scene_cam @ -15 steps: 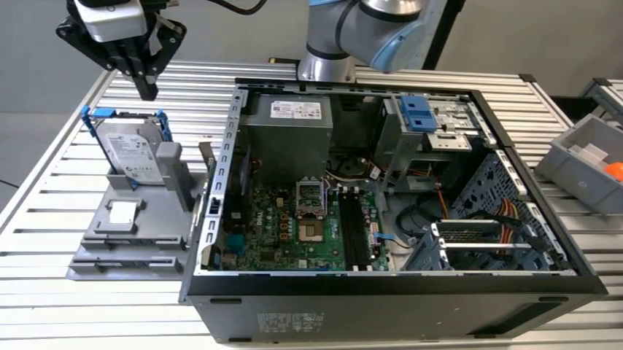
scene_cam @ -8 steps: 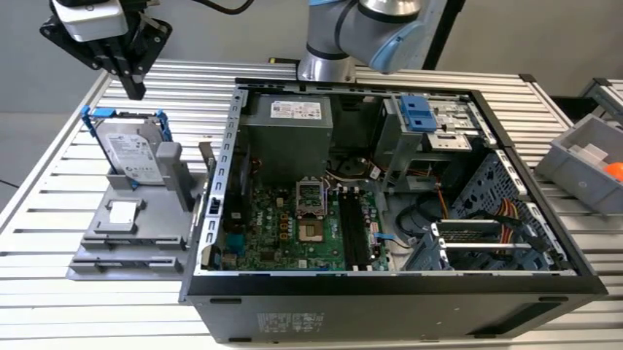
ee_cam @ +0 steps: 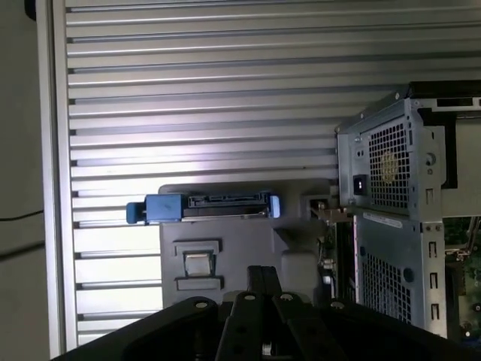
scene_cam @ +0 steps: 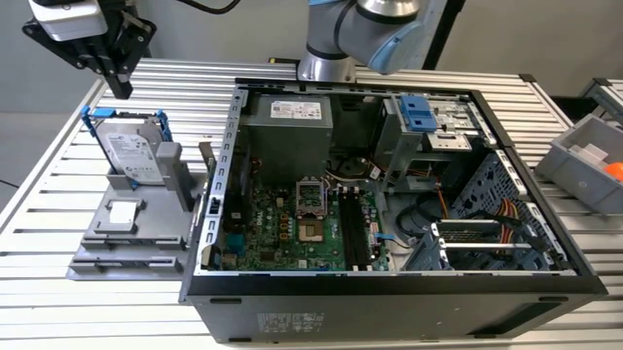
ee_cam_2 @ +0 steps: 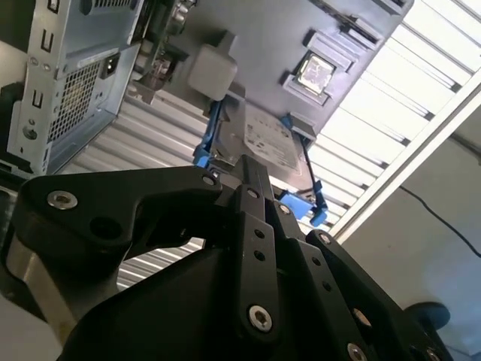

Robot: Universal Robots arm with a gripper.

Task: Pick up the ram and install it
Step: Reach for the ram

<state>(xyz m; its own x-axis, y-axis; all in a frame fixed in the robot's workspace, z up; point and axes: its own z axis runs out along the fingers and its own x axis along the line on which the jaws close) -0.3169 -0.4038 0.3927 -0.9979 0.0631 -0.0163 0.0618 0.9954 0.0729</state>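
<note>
Table of metal slats [scene_cam: 39, 219] bears an open computer case [scene_cam: 389, 306]. Just beside the case, on the exterior view's left, a gray holder [scene_cam: 127, 248] carries a hard drive [scene_cam: 131, 149]. The gripper [scene_cam: 121, 89] hovers above the drive, fingers pinched together and empty. An expansion card seems to stand on edge between holder and case.

Open PC case [scene_cam: 389, 315]; HDD [scene_cam: 131, 152] on grey stand [scene_cam: 117, 253] beside.

Hand [scene_cam: 121, 87] near hard drive [scene_cam: 131, 149], open case [scene_cam: 389, 295]

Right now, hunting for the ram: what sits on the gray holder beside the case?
An upright hard drive in a blue frame and a small square chip; behind the drive is hidden.
</note>
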